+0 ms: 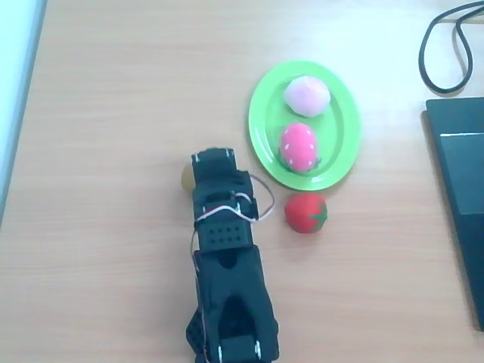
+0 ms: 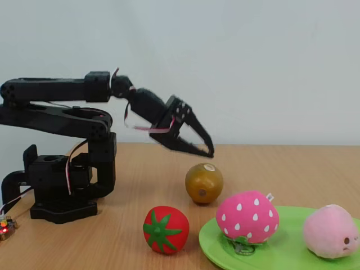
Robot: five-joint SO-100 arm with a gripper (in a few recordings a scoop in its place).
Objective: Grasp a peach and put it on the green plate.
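Overhead view shows the peach [image 1: 307,95] resting on the green plate [image 1: 342,144], so placement looks done; gripper [image 2: 201,147] hangs empty, fingers nearly together.

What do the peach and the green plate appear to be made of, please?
The peach looks like soft foam or plush: matte pale pink surface, slightly squashed shape with a tiny face. The green plate looks like glossy hard plastic: bright lime colour, smooth raised rim catching light reflections.
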